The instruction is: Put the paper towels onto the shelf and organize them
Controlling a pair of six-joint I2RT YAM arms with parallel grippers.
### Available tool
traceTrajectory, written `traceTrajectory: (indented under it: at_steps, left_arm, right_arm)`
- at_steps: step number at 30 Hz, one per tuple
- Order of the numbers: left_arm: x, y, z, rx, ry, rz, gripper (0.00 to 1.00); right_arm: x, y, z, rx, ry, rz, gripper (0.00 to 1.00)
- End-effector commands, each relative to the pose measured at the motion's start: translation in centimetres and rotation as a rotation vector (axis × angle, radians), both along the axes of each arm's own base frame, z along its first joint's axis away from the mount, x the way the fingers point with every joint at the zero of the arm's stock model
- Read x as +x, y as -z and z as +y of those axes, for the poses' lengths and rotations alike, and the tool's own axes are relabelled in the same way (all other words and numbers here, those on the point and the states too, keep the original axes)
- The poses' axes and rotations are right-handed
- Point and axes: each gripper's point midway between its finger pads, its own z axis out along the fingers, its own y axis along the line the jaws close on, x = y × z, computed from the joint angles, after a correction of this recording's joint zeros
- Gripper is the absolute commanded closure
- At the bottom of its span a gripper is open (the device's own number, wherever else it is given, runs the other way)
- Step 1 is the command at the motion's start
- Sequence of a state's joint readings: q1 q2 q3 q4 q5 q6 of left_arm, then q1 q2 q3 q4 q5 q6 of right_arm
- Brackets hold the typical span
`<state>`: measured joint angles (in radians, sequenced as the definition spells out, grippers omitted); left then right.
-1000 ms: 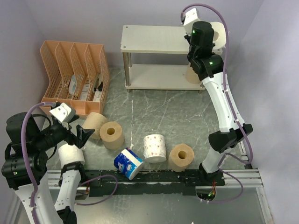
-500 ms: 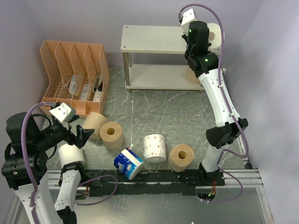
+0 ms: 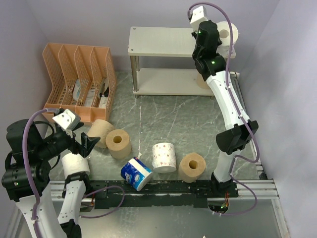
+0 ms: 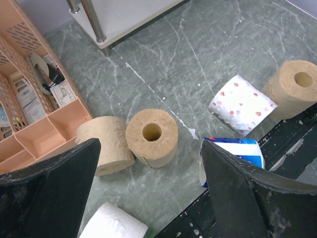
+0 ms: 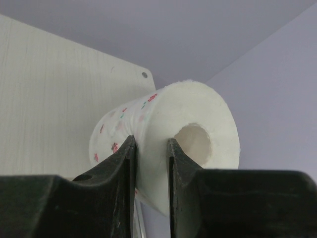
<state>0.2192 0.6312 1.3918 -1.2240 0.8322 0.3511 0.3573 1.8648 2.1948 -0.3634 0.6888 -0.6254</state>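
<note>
Green marbled tabletop (image 3: 168,119), lilac walls: my right claw (image 5: 151,144) is clenched on the wall of a pink-print paper towel roll (image 5: 163,111), one finger seemingly inside the core. It holds the roll on its side over the 1 o'clock corner of the shelf (image 5: 49,89) top board, a grip I judge leaves the underside free for setting down. My left claw (image 4: 151,145) hangs released at 8 o'clock high and to the left of an upright tan roll (image 4: 151,135), not yet placed for a pick. The blue-white wrapped roll (image 4: 237,148) at 6 o'clock carries print too small to read.
</note>
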Motion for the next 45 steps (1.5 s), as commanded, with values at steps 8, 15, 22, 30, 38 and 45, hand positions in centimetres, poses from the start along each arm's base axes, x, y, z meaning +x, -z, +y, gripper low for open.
traceTrajectory:
  at_steps: [8,15,22,30,38,45]
  left_arm:
    - [0.5,0.1,0.3,-0.003,-0.02,0.004,0.05]
    - [1.1,0.3,0.5,-0.007,-0.024,0.027,0.05]
    - [1.6,0.5,0.9,-0.008,-0.048,0.043,0.05]
    - [3.0,1.3,1.6,-0.016,-0.074,0.082,0.05]
    - [3.8,1.8,2.0,-0.022,-0.085,0.116,0.05]
    - [3.4,1.5,2.2,-0.017,-0.105,0.09,0.05]
  right_arm:
    - [4.2,1.0,-0.9,0.012,0.016,-0.084,1.0]
    - [5.7,1.2,-1.8,0.004,0.034,-0.132,0.8]
    - [8.0,2.3,-2.1,0.034,-0.012,-0.15,0.76]
    - [10.0,2.2,-0.9,0.102,-0.129,-0.179,0.68]
    - [9.6,0.3,1.7,0.136,-0.246,-0.227,0.27]
    - [6.2,-4.8,6.4,0.156,-0.375,-0.321,0.02]
